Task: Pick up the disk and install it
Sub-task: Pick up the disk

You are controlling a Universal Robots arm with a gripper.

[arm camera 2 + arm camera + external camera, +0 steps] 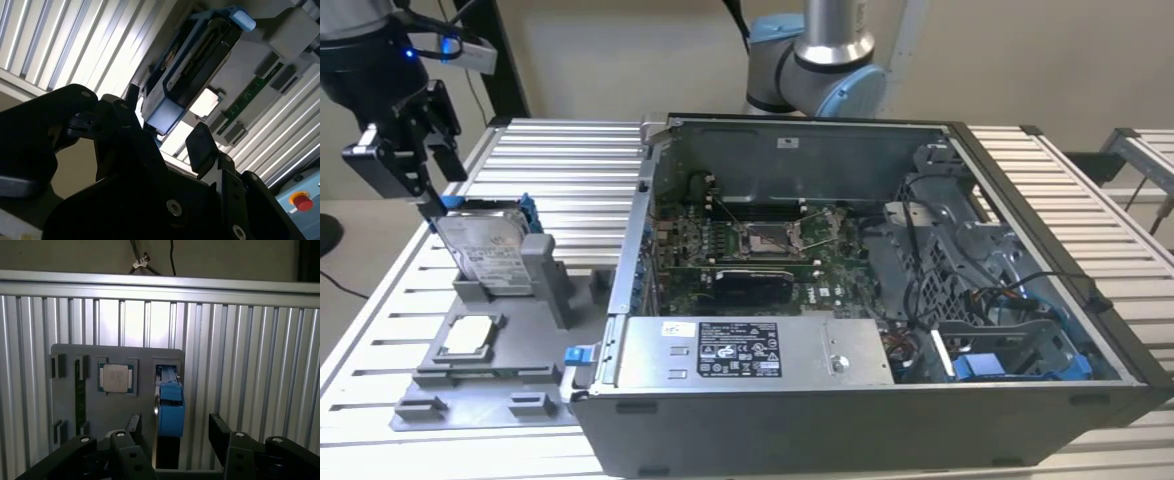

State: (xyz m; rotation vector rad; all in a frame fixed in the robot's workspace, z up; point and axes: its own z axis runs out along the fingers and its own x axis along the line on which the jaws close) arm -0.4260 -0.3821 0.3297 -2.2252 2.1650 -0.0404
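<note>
Here, the gripper point(175, 421), fingers point(217, 427) spread, hangs over the disk point(491, 250) standing on edge in a grey holder point(65, 352); stiff, likely weighty, best pinched across its blue frame point(171, 407).

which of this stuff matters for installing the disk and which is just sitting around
For the job: disk upright in the grey holder; open gripper straddling it; open computer case.
Lying about: square chip; green circuit strip; labelled silver box.

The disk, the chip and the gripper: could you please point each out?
disk point(487, 250), exterior view, on its labelled face.
chip point(116, 378), first wrist view, middle of its top.
gripper point(175, 421), first wrist view, midway between its fingertips.
</note>
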